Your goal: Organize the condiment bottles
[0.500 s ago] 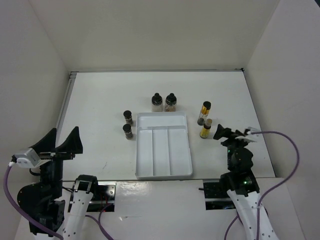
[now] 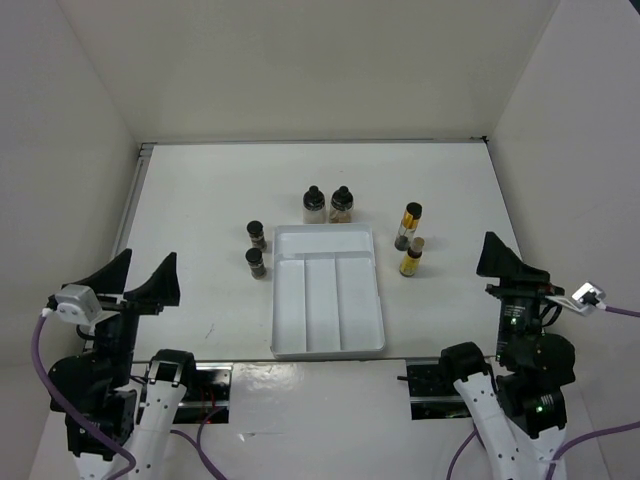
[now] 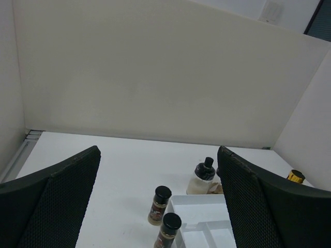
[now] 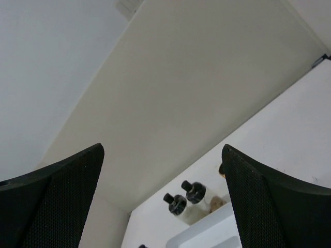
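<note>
All six bottles stand on the table around the white tray (image 2: 328,300). Two short dark jars (image 2: 257,234) (image 2: 256,263) stand at its left, also in the left wrist view (image 3: 160,204) (image 3: 168,230). The white-filled jar (image 2: 314,204) and the pinkish-brown jar (image 2: 342,204) stand behind it, also in the right wrist view (image 4: 181,209) (image 4: 207,199). The black-capped yellow bottle (image 2: 409,224) and the cork-topped one (image 2: 412,257) stand at its right. My left gripper (image 2: 148,262) (image 3: 159,151) is open and empty, near left. My right gripper (image 2: 510,262) (image 4: 163,149) is open and empty, near right, tilted upward.
The tray also shows in the left wrist view (image 3: 201,217) and the right wrist view (image 4: 207,232). White walls enclose the table at the back and on both sides. Both arm bases stand at the near edge.
My right gripper has pulled back from beside the cork-topped bottle toward the near right and tilted up. My left gripper has shifted slightly right. The bottles have not moved.
</note>
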Tool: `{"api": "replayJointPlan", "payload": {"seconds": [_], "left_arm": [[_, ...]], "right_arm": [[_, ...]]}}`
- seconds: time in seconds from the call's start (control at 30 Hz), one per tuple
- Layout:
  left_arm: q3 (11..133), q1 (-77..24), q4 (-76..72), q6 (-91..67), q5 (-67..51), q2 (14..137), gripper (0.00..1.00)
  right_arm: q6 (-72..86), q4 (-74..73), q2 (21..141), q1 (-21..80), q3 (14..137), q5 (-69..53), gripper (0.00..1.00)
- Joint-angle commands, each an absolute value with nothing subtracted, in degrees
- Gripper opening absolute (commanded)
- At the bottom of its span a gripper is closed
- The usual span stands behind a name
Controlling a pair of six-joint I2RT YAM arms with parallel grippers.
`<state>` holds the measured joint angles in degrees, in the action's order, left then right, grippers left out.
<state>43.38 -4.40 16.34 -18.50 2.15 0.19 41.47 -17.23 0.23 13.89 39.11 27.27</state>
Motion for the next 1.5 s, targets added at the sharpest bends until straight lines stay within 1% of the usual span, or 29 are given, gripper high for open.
{"api": "replayJointPlan", "payload": {"seconds": [0.0, 0.1, 0.13, 0.17, 0.23, 0.27, 0.33, 0.37, 0.4, 0.43, 0.47, 0.5, 0.53, 0.6, 0.63, 0.67, 0.73, 0.8, 0.83, 0.97, 1.13, 1.27, 1.47], "left_arm": [[43.1, -5.0, 12.4, -21.4, -0.2, -4.8, 1.0], [43.9, -5.6, 14.0, -21.4, -2.6, 1.0, 1.0], [45.7, -5.6, 15.0, -20.9, -3.4, 3.3, 1.0], [46.7, -5.6, 15.7, -20.9, -3.9, 8.7, 1.0], [49.4, -5.6, 17.2, -20.2, -4.0, 14.7, 1.0], [51.6, -5.6, 17.2, -19.5, -4.0, 20.3, 1.0], [53.9, -5.6, 17.2, -18.6, -4.0, 25.5, 1.0], [55.0, -5.6, 17.2, -17.8, -4.6, 30.4, 1.0], [57.7, -5.6, 17.2, -17.8, -4.6, 32.9, 1.0], [59.5, -5.6, 19.1, -17.1, -4.6, 38.5, 1.0], [61.5, -5.6, 20.1, -16.4, -4.6, 41.5, 1.0], [63.8, -5.6, 21.5, -15.3, -3.7, 44.8, 1.0], [69.2, -5.6, 25.4, -13.3, -2.7, 51.8, 1.0], [75.1, -5.6, 32.3, -11.8, 1.9, 58.8, 1.0], [80.5, -5.6, 34.5, -11.3, 3.2, 65.2, 1.0], [82.9, -5.6, 36.5, -10.4, 3.2, 68.0, 1.0], [86.1, -5.6, 40.2, -10.4, -1.3, 74.3, 1.0], [87.0, -5.6, 40.8, -9.8, -8.1, 77.3, 1.0], [87.0, -5.6, 40.8, -10.5, -9.6, 79.5, 1.0], [84.2, -6.9, 39.7, -11.4, -10.3, 83.8, 1.0], [84.2, -10.6, 39.7, -8.4, -5.4, 88.6, 1.0], [84.2, -13.4, 39.7, -7.6, -5.0, 93.2, 1.0], [83.7, -15.8, 38.6, -7.6, 0.3, 97.3, 1.0]], "right_arm": [[44.6, -19.5, -4.4, 14.2, 37.1, 23.9, 0.99], [37.8, -14.0, -3.9, 14.2, 35.7, 18.0, 0.99], [35.0, -13.1, -3.9, 14.2, 34.8, 17.9, 0.99], [35.0, -11.1, -3.3, 14.2, 34.2, 17.9, 0.99], [37.2, -8.8, -1.7, 14.7, 33.5, 20.5, 0.99], [39.8, -8.8, 1.3, 15.3, 33.5, 22.1, 0.99], [39.3, -6.5, 6.1, 16.1, 35.8, 24.2, 0.99], [35.5, -5.5, 13.2, 16.7, 37.5, 24.3, 0.99], [34.0, -5.4, 17.4, 16.7, 42.0, 24.8, 0.99], [31.9, -7.4, 21.9, 16.7, 45.1, 25.8, 0.99], [30.8, -9.2, 26.5, 16.7, 48.3, 25.8, 0.99], [30.0, -12.5, 34.8, 16.7, 54.3, 25.8, 0.99], [29.3, -14.0, 38.5, 16.7, 56.8, 24.6, 0.99], [25.8, -16.3, 47.0, 16.7, 62.5, 22.9, 0.99], [25.2, -17.4, 49.3, 16.7, 64.1, 22.9, 0.99], [23.5, -18.2, 51.6, 16.7, 67.1, 22.2, 0.99], [21.8, -20.7, 56.9, 16.7, 69.8, 21.7, 0.99], [21.3, -23.0, 61.1, 16.7, 72.7, 21.7, 0.99], [20.7, -23.6, 62.2, 16.1, 74.1, 21.7, 0.99], [20.7, -26.9, 67.2, 15.5, 77.0, 18.1, 0.99], [18.4, -29.3, 71.4, 14.9, 79.8, 15.8, 0.99], [18.4, -31.5, 74.4, 14.9, 80.4, 14.1, 0.99], [18.4, -25.4, 74.4, 14.9, 78.7, 6.0, 0.99]]}}
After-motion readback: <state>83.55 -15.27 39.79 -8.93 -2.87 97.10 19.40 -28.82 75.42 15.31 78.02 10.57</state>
